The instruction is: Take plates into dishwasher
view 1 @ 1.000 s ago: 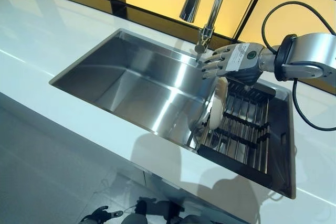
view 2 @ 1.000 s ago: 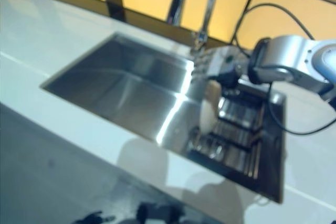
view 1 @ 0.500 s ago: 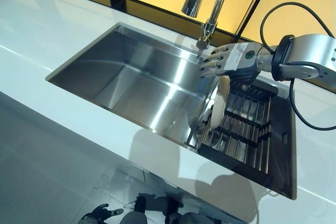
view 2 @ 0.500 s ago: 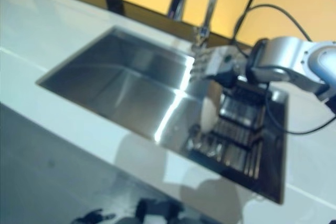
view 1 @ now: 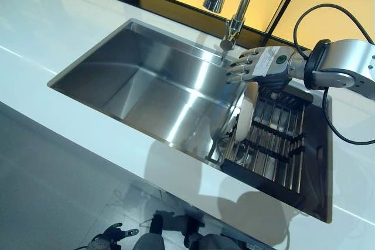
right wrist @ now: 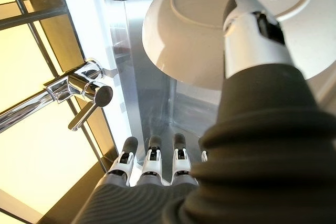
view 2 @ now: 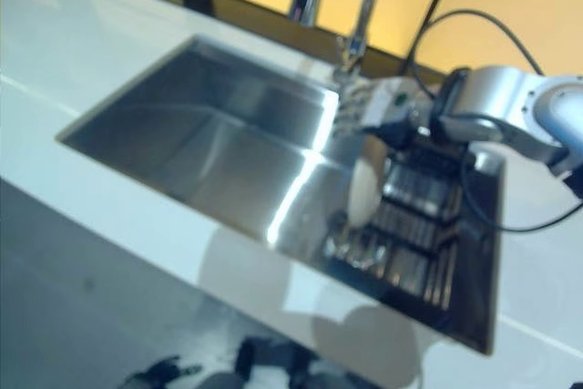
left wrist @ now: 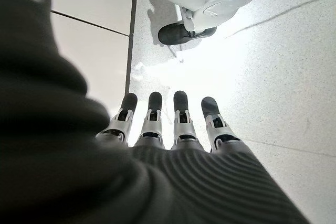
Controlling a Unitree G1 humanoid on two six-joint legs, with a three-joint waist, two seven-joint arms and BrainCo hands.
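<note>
A white plate (view 1: 246,108) stands on edge at the left end of the dark dish rack (view 1: 275,141) in the sink's right part. My right hand (view 1: 265,65) hovers just above the plate's top rim, open, with its fingers straight and pointing toward the faucet. In the right wrist view the thumb (right wrist: 253,20) lies across the plate's underside (right wrist: 191,30), while the straight fingers (right wrist: 152,156) reach past the rim without curling on it. My left hand (left wrist: 173,124) shows at the bottom edge of both eye views and in its own wrist view, open, hanging over the floor.
The steel sink basin (view 1: 146,80) lies to the left of the rack. A chrome faucet (view 1: 240,4) rises behind it, close to the right hand's fingertips. White countertop (view 1: 70,115) surrounds the sink, with the floor below its front edge.
The whole view has shifted a little. The right hand stays over the plate and sits slightly lower relative to the faucet than before.
</note>
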